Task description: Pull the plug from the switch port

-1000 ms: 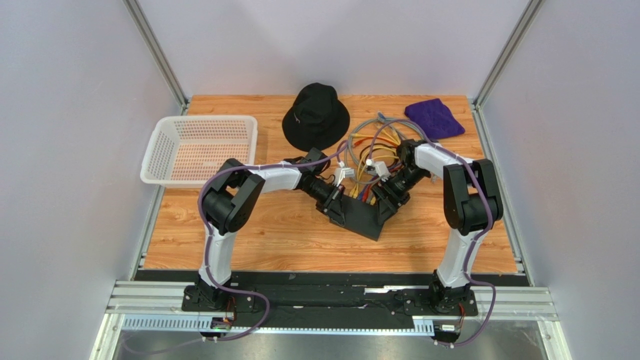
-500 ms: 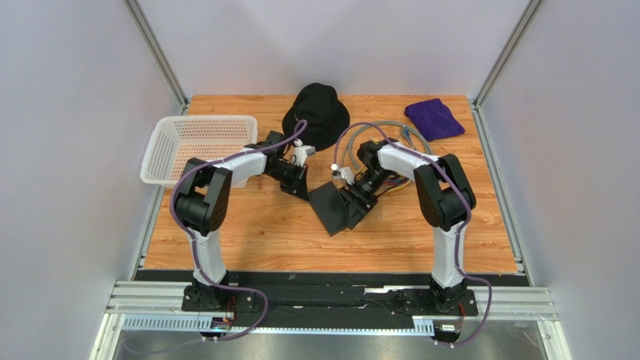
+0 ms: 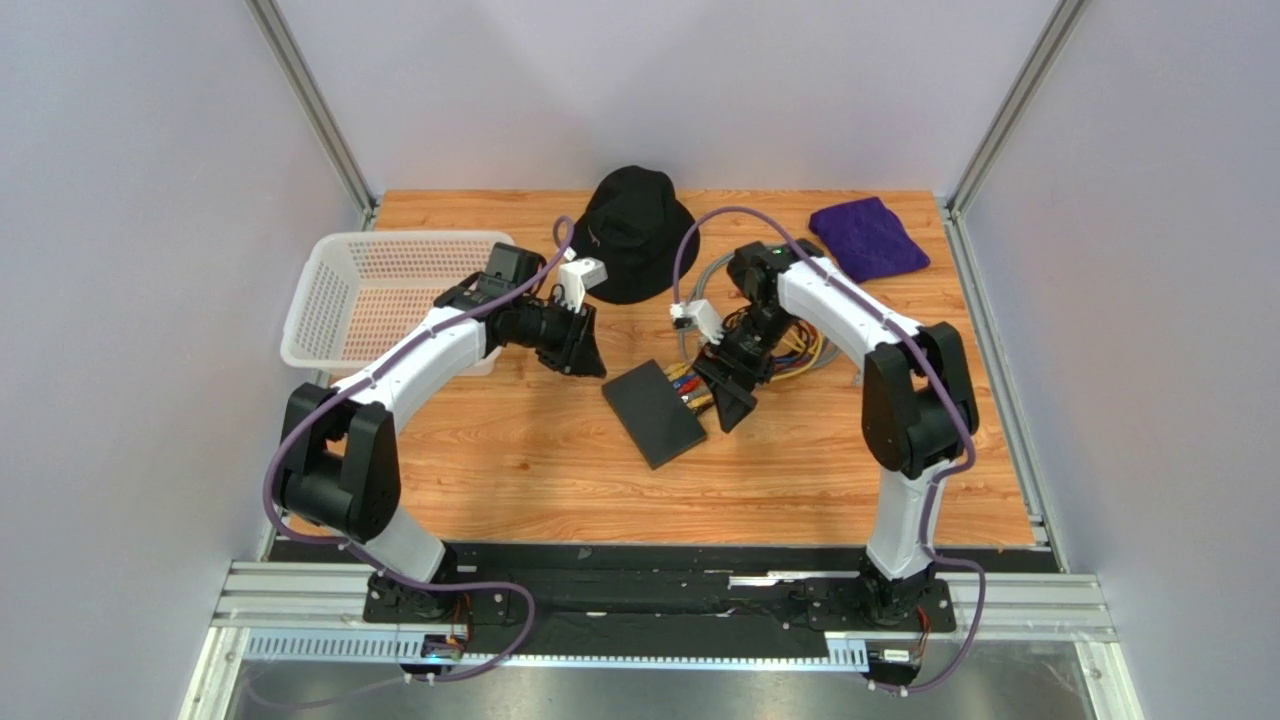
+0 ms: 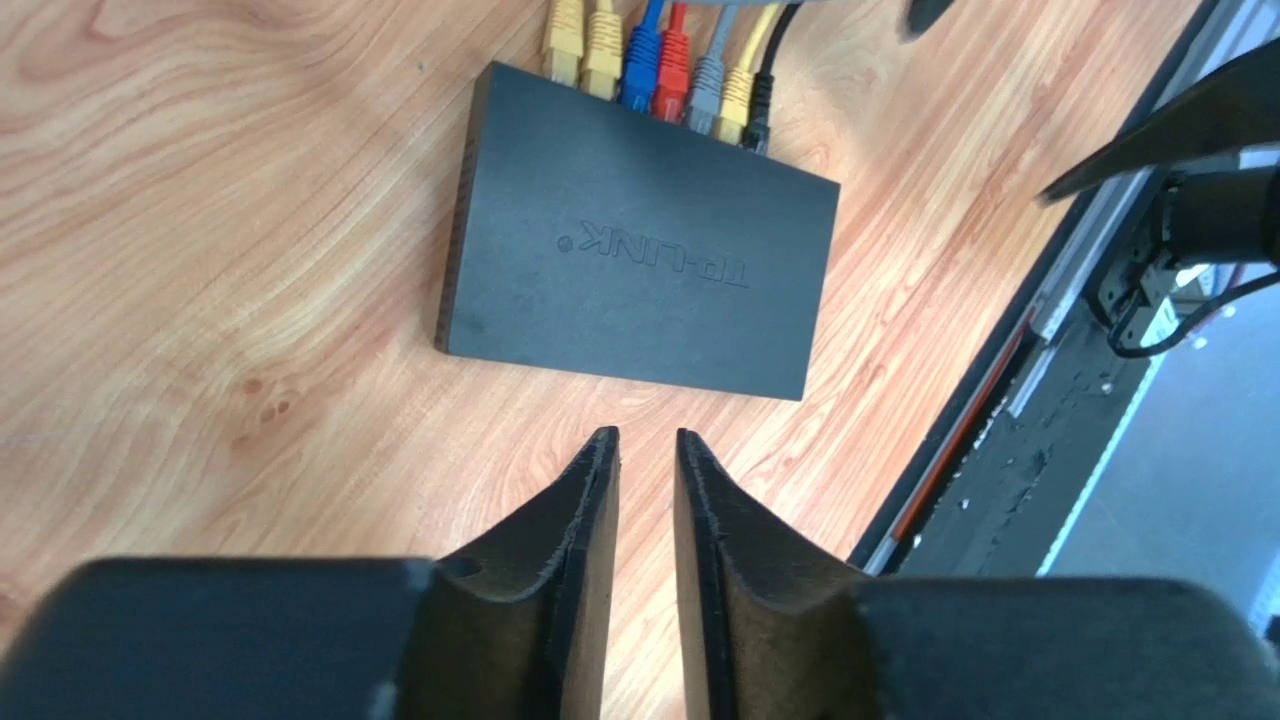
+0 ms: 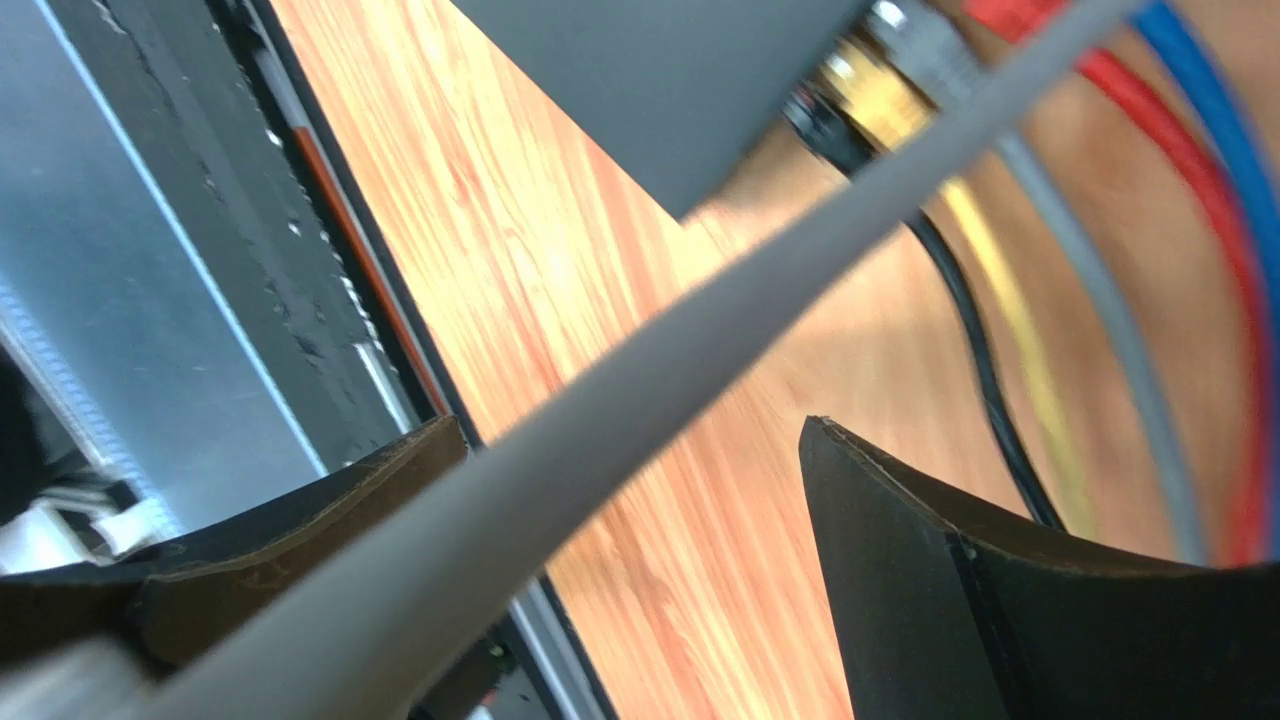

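We see the switch (image 4: 639, 248) lying flat on the desk (image 3: 496, 480), with a row of coloured plugs (image 4: 661, 68) seated along one edge and none pulled out yet. The left claw (image 4: 643, 438) hangs clear of the switch on the side opposite the sockets, its fingers a narrow slit apart and empty. The right claw (image 5: 631, 432) sits at the switch's socket edge, spread wide, with a grey cable (image 5: 781, 270) running across the gap between its fingers but not pinched. We judge the danger plain. Nothing pins the switch down, so a pull could drag the whole box along. Closing on cable rather than plug body would strain the wire and leave the latch engaged. The tightly packed neighbours also invite a wrong grab.
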{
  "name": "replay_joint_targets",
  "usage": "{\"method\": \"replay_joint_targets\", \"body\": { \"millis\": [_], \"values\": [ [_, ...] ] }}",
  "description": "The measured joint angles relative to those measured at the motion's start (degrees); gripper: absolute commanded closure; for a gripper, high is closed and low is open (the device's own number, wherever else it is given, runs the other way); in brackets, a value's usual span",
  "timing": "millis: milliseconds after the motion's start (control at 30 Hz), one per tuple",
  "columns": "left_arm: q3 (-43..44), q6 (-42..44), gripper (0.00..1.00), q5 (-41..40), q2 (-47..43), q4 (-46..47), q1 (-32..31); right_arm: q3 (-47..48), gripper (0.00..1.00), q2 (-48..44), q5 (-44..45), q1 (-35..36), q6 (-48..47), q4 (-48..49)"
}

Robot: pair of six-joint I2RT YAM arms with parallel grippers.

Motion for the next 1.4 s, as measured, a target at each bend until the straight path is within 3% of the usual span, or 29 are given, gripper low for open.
{"method": "replay_joint_targets", "body": {
  "millis": [167,367,533,800,1000,1400],
  "values": [
    [0.04,-3.37,0.59,-1.73,2.29,-0.04,0.0,3.32,0.14,-4.2,1.84,-4.35,-3.69,-1.92],
    [5.42,-5.88,0.57,-3.13,9.27,-0.96,0.0,16.09,0.15,-8.85,2.4,-6.21,-4.9,-1.46],
    [8.15,-6.36,0.41,-3.13,11.26,-0.92,0.04,21.03,0.18,-7.96,1.95,-5.64,-2.8,-1.68],
    [6.03,-6.43,0.38,-3.26,10.27,-0.83,2.45,16.65,0.22,-2.19,5.79,-4.44,-1.7,-1.97],
    [1.05,-5.79,0.39,-4.09,6.27,-1.31,5.31,22.01,0.23,5.11,8.41,-3.19,-1.97,-1.73],
    [0.96,-5.79,0.4,-4.04,6.25,-0.31,5.6,16.68,0.34,5.97,17.62,-0.72,-1.64,-1.95]
  ]
}}
